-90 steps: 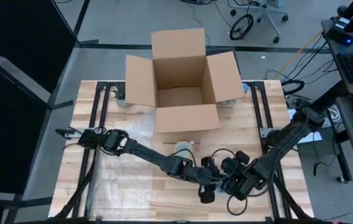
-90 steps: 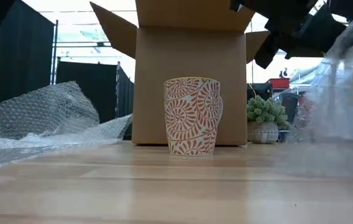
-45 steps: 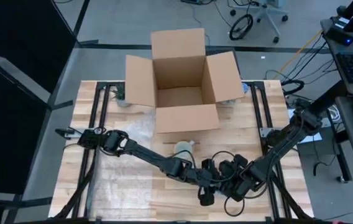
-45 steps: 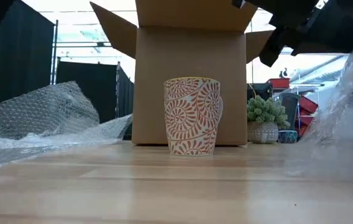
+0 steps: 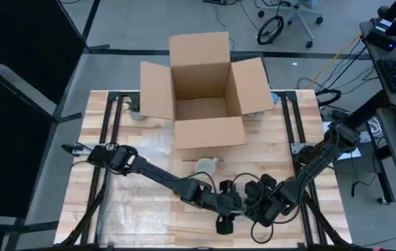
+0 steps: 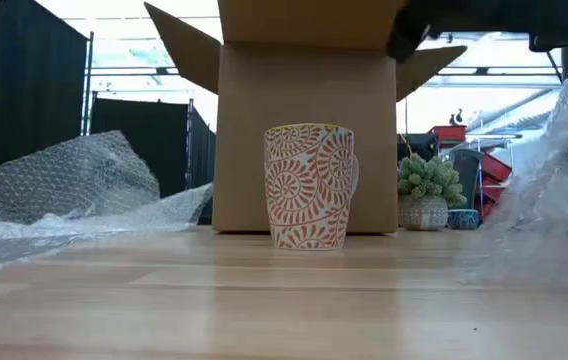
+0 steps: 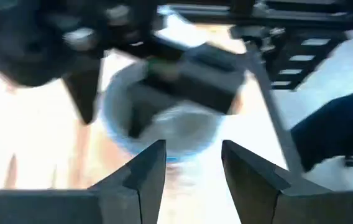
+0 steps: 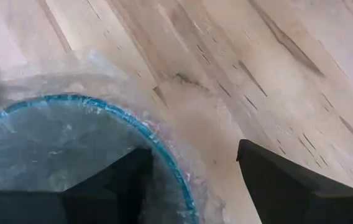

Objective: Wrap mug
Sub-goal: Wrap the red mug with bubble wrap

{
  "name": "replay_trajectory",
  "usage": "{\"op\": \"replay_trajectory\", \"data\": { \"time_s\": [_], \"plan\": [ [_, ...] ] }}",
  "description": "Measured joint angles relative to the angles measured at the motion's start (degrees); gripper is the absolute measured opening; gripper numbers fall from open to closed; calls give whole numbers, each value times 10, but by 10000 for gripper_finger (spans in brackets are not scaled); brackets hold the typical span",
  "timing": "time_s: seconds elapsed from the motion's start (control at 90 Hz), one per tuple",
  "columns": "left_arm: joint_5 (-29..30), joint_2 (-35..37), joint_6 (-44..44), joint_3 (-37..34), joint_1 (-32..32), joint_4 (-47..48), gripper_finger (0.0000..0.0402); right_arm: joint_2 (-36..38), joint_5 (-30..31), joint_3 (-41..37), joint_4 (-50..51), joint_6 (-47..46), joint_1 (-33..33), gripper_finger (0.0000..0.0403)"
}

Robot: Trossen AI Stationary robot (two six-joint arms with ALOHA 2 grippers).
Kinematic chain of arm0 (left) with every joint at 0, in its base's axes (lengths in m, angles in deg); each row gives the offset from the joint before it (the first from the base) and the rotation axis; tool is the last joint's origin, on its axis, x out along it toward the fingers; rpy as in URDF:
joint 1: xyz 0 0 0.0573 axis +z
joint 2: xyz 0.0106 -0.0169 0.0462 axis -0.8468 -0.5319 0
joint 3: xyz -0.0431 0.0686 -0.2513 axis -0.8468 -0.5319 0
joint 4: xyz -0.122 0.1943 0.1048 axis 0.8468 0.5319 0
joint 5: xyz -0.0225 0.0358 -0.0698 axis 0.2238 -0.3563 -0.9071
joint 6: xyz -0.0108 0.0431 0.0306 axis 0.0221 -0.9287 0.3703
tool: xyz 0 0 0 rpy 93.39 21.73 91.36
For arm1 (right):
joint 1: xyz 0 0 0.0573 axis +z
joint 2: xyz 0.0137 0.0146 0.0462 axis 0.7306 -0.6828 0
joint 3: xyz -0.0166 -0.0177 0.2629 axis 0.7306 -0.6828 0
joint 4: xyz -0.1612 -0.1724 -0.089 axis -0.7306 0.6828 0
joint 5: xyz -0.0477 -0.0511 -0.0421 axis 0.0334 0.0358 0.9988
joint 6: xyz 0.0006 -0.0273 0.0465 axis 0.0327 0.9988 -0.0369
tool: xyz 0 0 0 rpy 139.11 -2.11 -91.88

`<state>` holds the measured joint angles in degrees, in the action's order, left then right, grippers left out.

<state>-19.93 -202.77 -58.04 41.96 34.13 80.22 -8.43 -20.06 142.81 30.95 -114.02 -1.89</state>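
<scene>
Two grippers meet near the front edge of your wooden surface (image 5: 302, 150). Your left gripper (image 5: 224, 224) has its jaws parted, nothing between them in the left wrist view. Your right gripper (image 5: 254, 209) sits just beside it, jaws spread over a round piece with a blue rim (image 8: 71, 149), wrapped in clear bubble wrap. The mug (image 5: 207, 166), cream with an orange swirl pattern, stands upright near the middle of the surface, just in front of the open cardboard box (image 5: 201, 90) and apart from both grippers. Bubble wrap (image 6: 59, 190) lies bunched toward the left edge.
</scene>
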Motion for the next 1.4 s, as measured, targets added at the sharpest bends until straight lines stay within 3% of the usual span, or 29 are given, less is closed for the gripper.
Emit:
{"op": "replay_trajectory", "data": {
  "time_s": [0.333,0.844,1.4],
  "plan": [
    [-15,-25,1,2,-4,-89,145,0,1,-1,1,12,1,217],
    [5,-60,28,4,45,-101,145,0,0,1,-12,9,1,217],
    [-7,-83,10,5,45,-117,145,38,-57,127,151,71,1,217]
  ]
}}
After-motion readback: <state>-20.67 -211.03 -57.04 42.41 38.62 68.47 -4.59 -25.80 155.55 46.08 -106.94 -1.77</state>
